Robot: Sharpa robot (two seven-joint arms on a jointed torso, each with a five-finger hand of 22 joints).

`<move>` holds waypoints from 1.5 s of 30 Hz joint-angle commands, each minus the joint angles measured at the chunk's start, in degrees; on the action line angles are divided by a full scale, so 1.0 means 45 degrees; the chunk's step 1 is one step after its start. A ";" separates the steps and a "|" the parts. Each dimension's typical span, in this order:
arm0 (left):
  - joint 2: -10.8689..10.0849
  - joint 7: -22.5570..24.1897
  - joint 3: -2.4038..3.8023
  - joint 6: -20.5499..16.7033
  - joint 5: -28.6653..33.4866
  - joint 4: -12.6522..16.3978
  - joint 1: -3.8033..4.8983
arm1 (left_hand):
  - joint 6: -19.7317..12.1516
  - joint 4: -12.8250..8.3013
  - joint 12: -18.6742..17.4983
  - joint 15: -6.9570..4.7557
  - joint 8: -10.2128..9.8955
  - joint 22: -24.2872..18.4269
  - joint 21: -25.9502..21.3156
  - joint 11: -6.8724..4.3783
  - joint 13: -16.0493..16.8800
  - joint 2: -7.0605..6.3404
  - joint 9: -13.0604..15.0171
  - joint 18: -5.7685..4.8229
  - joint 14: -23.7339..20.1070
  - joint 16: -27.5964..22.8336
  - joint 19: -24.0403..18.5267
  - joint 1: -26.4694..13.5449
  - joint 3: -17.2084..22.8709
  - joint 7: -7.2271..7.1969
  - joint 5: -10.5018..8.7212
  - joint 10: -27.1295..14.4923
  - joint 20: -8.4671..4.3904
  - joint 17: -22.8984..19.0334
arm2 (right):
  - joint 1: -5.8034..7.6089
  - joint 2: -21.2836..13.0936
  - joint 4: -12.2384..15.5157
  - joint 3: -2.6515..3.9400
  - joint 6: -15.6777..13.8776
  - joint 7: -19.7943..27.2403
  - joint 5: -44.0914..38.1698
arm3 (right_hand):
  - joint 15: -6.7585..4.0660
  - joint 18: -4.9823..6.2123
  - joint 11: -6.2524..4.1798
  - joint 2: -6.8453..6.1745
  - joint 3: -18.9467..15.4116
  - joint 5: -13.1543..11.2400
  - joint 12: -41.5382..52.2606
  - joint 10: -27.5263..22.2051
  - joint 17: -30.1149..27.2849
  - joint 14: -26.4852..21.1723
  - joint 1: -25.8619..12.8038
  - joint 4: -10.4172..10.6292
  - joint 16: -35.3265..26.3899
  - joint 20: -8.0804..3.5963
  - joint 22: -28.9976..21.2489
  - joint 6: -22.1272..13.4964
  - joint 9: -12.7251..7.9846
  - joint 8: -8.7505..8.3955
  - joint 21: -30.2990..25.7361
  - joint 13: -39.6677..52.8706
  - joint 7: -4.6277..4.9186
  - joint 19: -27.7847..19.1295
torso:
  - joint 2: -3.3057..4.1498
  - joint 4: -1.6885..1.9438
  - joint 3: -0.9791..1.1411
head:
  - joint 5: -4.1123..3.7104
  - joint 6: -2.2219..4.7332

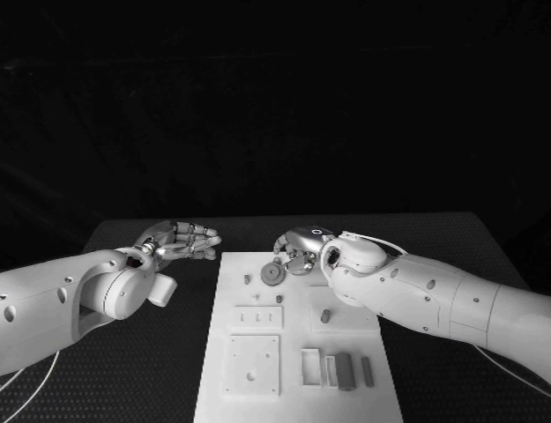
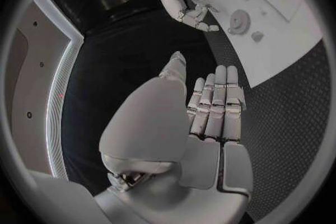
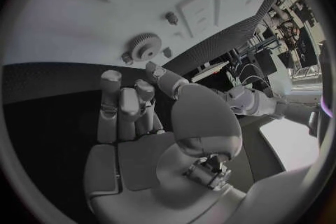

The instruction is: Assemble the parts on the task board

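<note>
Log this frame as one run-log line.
left hand: open, off board | right hand: open, over gear | task board: gear at far end

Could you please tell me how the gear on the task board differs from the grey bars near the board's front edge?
The gear is round and toothed; the grey bars are long and straight. The gear sits at the board's far end by the right hand; the bars lie near the front, away from both hands. Both are grey and rest on the task board.

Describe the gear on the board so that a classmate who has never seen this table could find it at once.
Start at the white task board lying lengthwise in the middle of the black table. Go to its far end, where the right hand hovers. The gear lies flat just below that hand: a round toothed disc, unlike the small pegs and straight bars elsewhere.
</note>
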 commanded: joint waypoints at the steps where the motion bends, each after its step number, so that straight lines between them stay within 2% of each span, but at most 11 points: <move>1: 0.0031 0.0067 0.0013 0.0204 0.0043 0.0009 0.0009 | -0.0080 -0.0005 -0.0044 -0.0009 -0.0051 0.0015 -0.0045 0.0040 -0.0021 0.0004 -0.0014 0.0034 0.0080 -0.0052 0.0069 -0.0084 -0.0057 0.0169 -0.0062 -0.0032 0.0034 0.0023 | -0.0055 0.0194 -0.0330 -0.0035 0.1335 0.0171 0.0258 | -0.0103 0.0653 -0.0113 0.0113 0.0333 0.0080 0.0070 0.0005 0.0037 -0.0012 0.0199 0.0007 0.0044 0.0059 0.0254 -0.0108 0.0003 -0.0011 -0.0066 -0.0029 -0.0023 -0.0070 | 0.0002 0.0012 -0.0029 | 0.0033 -0.0041; 3: 0.0029 0.0065 0.0013 0.0205 0.0043 0.0009 0.0009 | -0.0080 -0.0005 -0.0045 -0.0008 -0.0051 0.0015 -0.0046 0.0040 -0.0021 0.0004 -0.0014 0.0033 0.0079 -0.0054 0.0068 -0.0085 -0.0056 0.0169 -0.0063 -0.0033 0.0034 0.0024 | -0.0076 0.0292 -0.0470 -0.0100 0.1438 0.0178 0.0260 | -0.0113 0.0653 -0.0126 0.0252 0.0586 0.0069 0.0082 0.0000 0.0057 -0.0014 0.0087 0.0014 0.0056 0.0096 0.0260 -0.0097 0.0017 0.0035 -0.0039 -0.0042 -0.0028 -0.0080 | 0.0006 0.0001 -0.0032 | 0.0044 -0.0055; 8: 0.0026 0.0064 0.0013 0.0201 0.0043 0.0015 0.0009 | -0.0080 -0.0004 -0.0047 -0.0008 -0.0051 0.0015 -0.0048 0.0041 -0.0021 0.0007 -0.0013 0.0033 0.0078 -0.0058 0.0067 -0.0087 -0.0056 0.0169 -0.0064 -0.0033 0.0035 0.0027 | -0.0133 0.0501 -0.0678 -0.0197 0.2013 0.0187 0.0266 | -0.0097 0.0653 -0.0098 0.0343 0.0830 0.0056 0.0115 -0.0002 0.0088 -0.0008 -0.0117 0.0007 0.0076 0.0107 0.0266 -0.0059 0.0047 0.0118 0.0016 -0.0054 -0.0002 -0.0086 | 0.0002 -0.0024 -0.0033 | 0.0056 -0.0087; 12: 0.0030 0.0056 0.0013 0.0207 0.0043 0.0022 0.0011 | -0.0081 -0.0004 -0.0049 -0.0007 -0.0051 0.0015 -0.0049 0.0042 -0.0021 0.0010 -0.0013 0.0033 0.0078 -0.0061 0.0066 -0.0089 -0.0055 0.0170 -0.0064 -0.0034 0.0035 0.0030 | -0.0174 0.0663 -0.0887 -0.0290 0.2276 0.0197 0.0277 | 0.0048 0.0653 0.0061 0.0614 0.0985 0.0045 0.0162 -0.0025 0.0078 -0.0028 -0.0444 -0.0005 0.0095 0.0110 0.0268 0.0187 0.0115 0.0304 0.0073 -0.0056 0.0169 -0.0110 | 0.0001 -0.0017 -0.0027 | 0.0038 -0.0099; 18: 0.0031 0.0042 0.0013 0.0211 0.0043 0.0022 0.0011 | -0.0085 -0.0003 -0.0054 -0.0006 -0.0053 0.0016 -0.0052 0.0044 -0.0021 0.0015 -0.0014 0.0032 0.0078 -0.0067 0.0066 -0.0095 -0.0054 0.0174 -0.0065 -0.0037 0.0036 0.0035 | -0.0259 0.0852 -0.1129 -0.0350 0.2074 0.0186 0.0330 | 0.0138 0.0653 0.0149 0.0778 0.1155 0.0048 0.0203 -0.0058 0.0093 -0.0033 -0.0582 -0.0012 0.0117 0.0096 0.0267 0.0127 0.0100 0.0299 0.0117 -0.0059 0.0257 -0.0135 | 0.0008 -0.0030 -0.0007 | 0.0063 -0.0130; 29: 0.0018 0.0032 0.0013 0.0210 0.0043 0.0022 0.0011 | -0.0093 -0.0004 -0.0062 -0.0005 -0.0056 0.0017 -0.0057 0.0047 -0.0022 0.0014 -0.0015 0.0032 0.0078 -0.0078 0.0064 -0.0101 -0.0055 0.0179 -0.0065 -0.0042 0.0037 0.0045 | -0.0274 0.0922 -0.1400 -0.0368 0.1770 0.0079 0.0181 | 0.0166 0.0653 0.0177 0.0744 0.1286 0.0046 0.0238 -0.0078 0.0101 -0.0037 -0.0618 -0.0022 0.0136 0.0076 0.0269 -0.0025 0.0070 0.0245 0.0164 -0.0067 0.0286 -0.0150 | 0.0004 -0.0047 -0.0001 | 0.0081 -0.0133; 33: 0.0042 0.0031 0.0013 0.0221 0.0043 0.0013 0.0011 | -0.0095 -0.0006 -0.0064 -0.0005 -0.0057 0.0018 -0.0059 0.0047 -0.0022 0.0012 -0.0015 0.0032 0.0078 -0.0081 0.0063 -0.0101 -0.0056 0.0179 -0.0065 -0.0042 0.0037 0.0048 | -0.0275 0.1032 -0.1507 -0.0414 0.1636 0.0119 0.0131 | 0.0178 0.0653 0.0188 0.0724 0.1338 0.0042 0.0253 -0.0087 0.0089 -0.0048 -0.0626 -0.0022 0.0140 0.0069 0.0267 -0.0138 0.0051 0.0201 0.0187 -0.0075 0.0294 -0.0160 | 0.0008 -0.0063 0.0005 | 0.0071 -0.0125; 39: 0.0070 0.0033 0.0013 0.0225 0.0043 0.0004 0.0011 | -0.0095 -0.0007 -0.0066 -0.0005 -0.0056 0.0018 -0.0061 0.0047 -0.0021 0.0012 -0.0014 0.0033 0.0078 -0.0085 0.0063 -0.0100 -0.0055 0.0178 -0.0065 -0.0042 0.0037 0.0052 | -0.0286 0.1077 -0.1489 -0.0531 0.1715 0.0208 0.0236 | 0.0173 0.0653 0.0176 0.0748 0.1377 0.0043 0.0261 -0.0093 0.0076 -0.0061 -0.0623 -0.0023 0.0140 0.0067 0.0265 -0.0189 0.0046 0.0189 0.0198 -0.0081 0.0279 -0.0170 | 0.0003 -0.0036 0.0005 | 0.0036 -0.0128; 45: 0.0054 0.0031 0.0013 0.0206 0.0043 -0.0025 0.0011 | -0.0096 -0.0008 -0.0069 -0.0005 -0.0056 0.0019 -0.0063 0.0047 -0.0021 0.0011 -0.0014 0.0033 0.0079 -0.0090 0.0062 -0.0097 -0.0054 0.0176 -0.0066 -0.0042 0.0037 0.0057 | -0.0297 0.0877 -0.1323 -0.0531 0.1018 0.0244 0.0232 | 0.0166 0.0653 0.0171 0.0730 0.1389 0.0039 0.0267 -0.0098 0.0095 -0.0052 -0.0626 -0.0027 0.0144 0.0064 0.0266 -0.0165 0.0056 0.0212 0.0209 -0.0085 0.0275 -0.0174 | -0.0007 -0.0035 0.0009 | 0.0071 -0.0161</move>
